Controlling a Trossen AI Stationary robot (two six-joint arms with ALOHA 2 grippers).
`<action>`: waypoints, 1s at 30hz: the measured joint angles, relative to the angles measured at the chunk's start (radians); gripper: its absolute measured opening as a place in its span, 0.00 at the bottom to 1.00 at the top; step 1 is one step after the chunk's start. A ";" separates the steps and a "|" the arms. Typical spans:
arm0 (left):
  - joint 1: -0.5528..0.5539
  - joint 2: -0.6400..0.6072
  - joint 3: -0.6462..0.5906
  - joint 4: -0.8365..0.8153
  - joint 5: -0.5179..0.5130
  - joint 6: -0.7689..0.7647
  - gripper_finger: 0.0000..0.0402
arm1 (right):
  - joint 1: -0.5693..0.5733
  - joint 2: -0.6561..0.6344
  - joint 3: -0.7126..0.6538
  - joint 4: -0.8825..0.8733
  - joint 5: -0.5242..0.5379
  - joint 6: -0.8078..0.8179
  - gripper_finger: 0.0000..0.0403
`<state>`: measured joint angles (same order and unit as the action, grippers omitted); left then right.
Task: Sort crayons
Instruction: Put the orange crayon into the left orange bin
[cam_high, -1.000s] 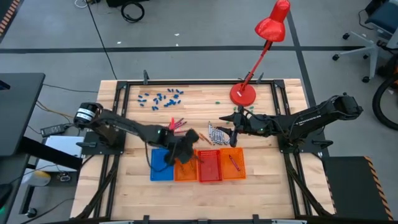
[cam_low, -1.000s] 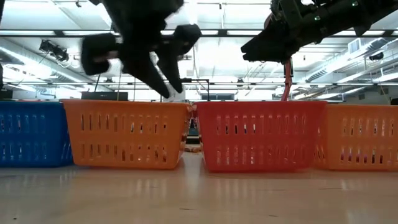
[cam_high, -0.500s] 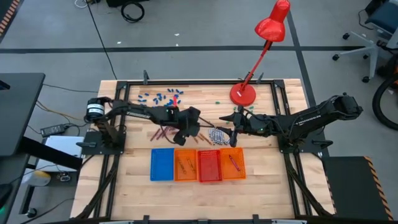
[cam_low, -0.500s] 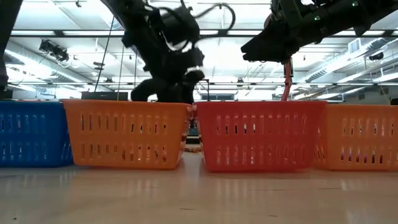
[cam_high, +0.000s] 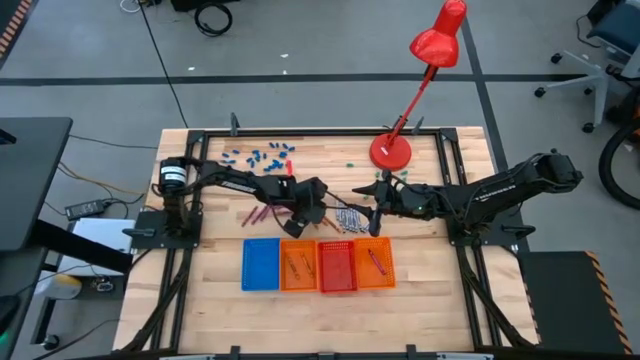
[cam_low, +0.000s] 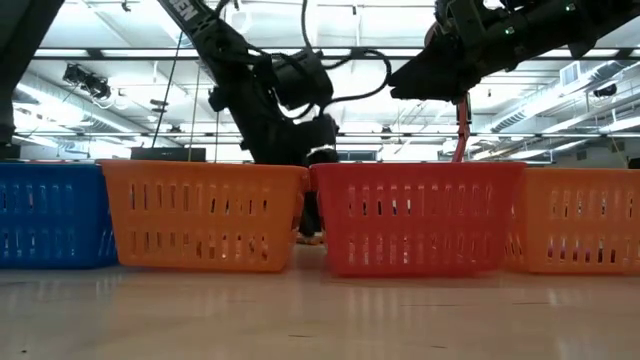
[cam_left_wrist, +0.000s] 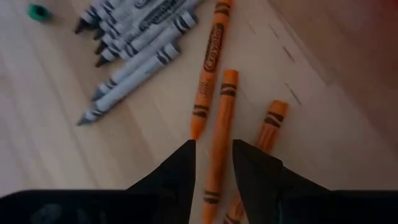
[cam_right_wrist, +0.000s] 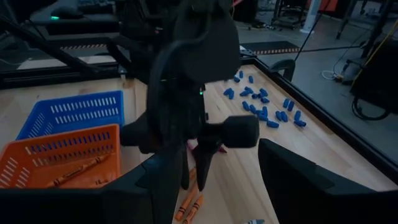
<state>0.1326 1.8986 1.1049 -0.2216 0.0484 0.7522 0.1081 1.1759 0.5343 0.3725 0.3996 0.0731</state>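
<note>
Landmark = red tray (cam_high: 336, 266), 3rd in a row of four along the table's near edge.

Nearest row: blue tray (cam_high: 260, 264) at the far left of the red tray, orange tray (cam_high: 298, 266) touching the red tray's left side w/ a few orange crayons (cam_high: 298, 265) inside, second orange tray (cam_high: 374, 263) on the red tray's right w/ one purple crayon (cam_high: 377, 262) in it.

Just behind the red tray, slightly left: left gripper (cam_left_wrist: 211, 163) low over the table, fingers (cam_left_wrist: 180, 168) parted, straddling one orange crayon (cam_left_wrist: 219, 134) lying flat; not closed on it. Two more orange crayons (cam_left_wrist: 208, 68) lie right beside it on the wood.

Behind the red tray, center: pile of grey crayons (cam_high: 350, 217) next to the left gripper; a small green bit (cam_left_wrist: 38, 11) shows near that pile in the left wrist view.

Behind and right of the red tray: right gripper (cam_high: 378, 205) hovers above the table by the grey pile, fingers spread wide, holding nothing.

Behind and left of the red tray: loose purple crayons (cam_high: 258, 214) on the wood.

Farther back, left of the red tray: scatter of blue bits (cam_high: 258, 158). Farther back right: red lamp (cam_high: 392, 150) base on the table's far edge.
</note>
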 joint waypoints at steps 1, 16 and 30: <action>0.000 0.010 0.000 0.002 0.001 0.000 0.29 | 0.000 0.000 0.000 0.001 0.000 0.000 0.53; 0.049 0.036 0.005 -0.021 0.085 -0.119 0.29 | 0.000 0.000 0.000 0.008 0.001 -0.002 0.53; 0.068 0.038 0.003 -0.052 0.094 -0.140 0.28 | 0.000 0.000 0.000 0.008 0.000 -0.004 0.53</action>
<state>0.2005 1.9366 1.1084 -0.2737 0.1425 0.6121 0.1081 1.1759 0.5339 0.3805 0.3996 0.0686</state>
